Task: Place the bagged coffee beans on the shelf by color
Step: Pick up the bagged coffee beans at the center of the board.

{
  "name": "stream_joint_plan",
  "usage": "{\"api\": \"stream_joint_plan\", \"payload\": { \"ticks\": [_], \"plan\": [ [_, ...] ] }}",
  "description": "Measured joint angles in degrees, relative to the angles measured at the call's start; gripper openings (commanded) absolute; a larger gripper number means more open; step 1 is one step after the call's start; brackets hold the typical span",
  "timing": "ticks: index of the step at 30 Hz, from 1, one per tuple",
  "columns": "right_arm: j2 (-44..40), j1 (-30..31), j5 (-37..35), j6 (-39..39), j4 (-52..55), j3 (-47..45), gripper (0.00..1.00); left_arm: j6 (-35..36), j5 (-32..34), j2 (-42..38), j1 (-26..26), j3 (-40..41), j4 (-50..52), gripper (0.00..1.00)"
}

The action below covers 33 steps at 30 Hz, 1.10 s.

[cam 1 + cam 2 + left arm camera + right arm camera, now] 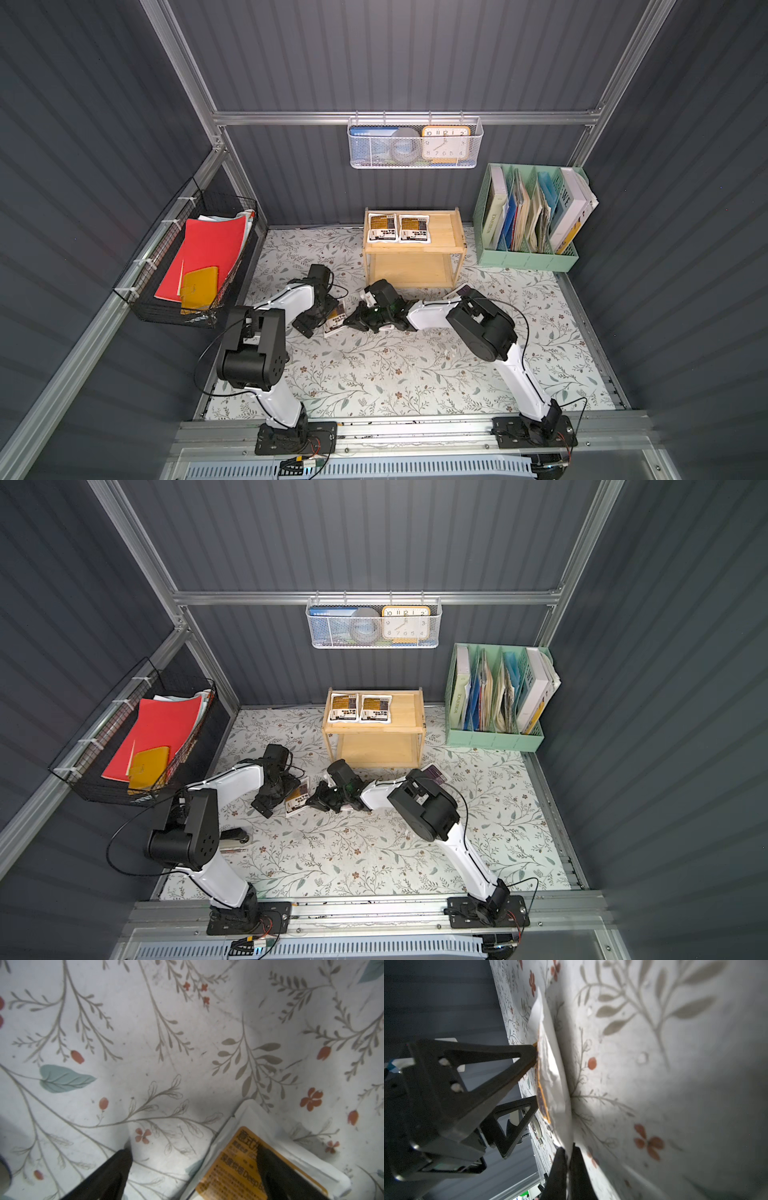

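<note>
On the shelf (pixel 451 232) (pixel 409 712) at the back, two orange-labelled bags of coffee beans (pixel 382 227) (pixel 414 228) lie side by side on the top tray. A third orange-labelled bag (pixel 336 321) (pixel 297 798) (pixel 232 1167) (pixel 556 1084) lies on the table between my grippers. My right gripper (pixel 568 1150) (pixel 352 321) is shut on this bag's white edge. My left gripper (pixel 191 1153) (pixel 318 313) stands open over it, with one finger (pixel 270 1163) on the orange label and the other on the tablecloth. A purple-labelled bag (pixel 458 291) (pixel 434 773) peeks out beside the right arm.
A mint-green file organizer (pixel 528 259) with books stands right of the shelf. On the left wall a black wire basket (pixel 166 307) holds red folders. A white mesh basket (pixel 415 162) with a clock hangs on the back wall. Floral cloth (pixel 395 374) covers the table.
</note>
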State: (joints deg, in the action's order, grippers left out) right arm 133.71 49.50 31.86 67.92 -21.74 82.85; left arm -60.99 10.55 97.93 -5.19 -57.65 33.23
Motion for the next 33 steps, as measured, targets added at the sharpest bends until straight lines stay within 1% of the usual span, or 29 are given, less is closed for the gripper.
{"api": "stream_joint_plan", "payload": {
  "ticks": [5,14,26,33],
  "plan": [
    [-2.0,0.0,0.0,0.5,-0.7,-2.7,0.00,0.2,0.9,-4.6,0.0,-1.0,3.2,1.00],
    [-9.7,0.1,0.1,0.7,-1.1,-8.2,0.00,2.7,1.0,-14.3,0.0,-8.4,3.5,1.00],
    [-20.1,0.7,0.5,0.6,-1.6,-15.8,0.00,8.5,-0.3,-15.9,0.0,-14.5,2.3,1.00],
    [-26.1,1.3,1.3,0.2,-0.4,-17.0,0.00,12.5,-0.3,-17.6,0.0,-18.9,2.1,1.00]
  ]
}}
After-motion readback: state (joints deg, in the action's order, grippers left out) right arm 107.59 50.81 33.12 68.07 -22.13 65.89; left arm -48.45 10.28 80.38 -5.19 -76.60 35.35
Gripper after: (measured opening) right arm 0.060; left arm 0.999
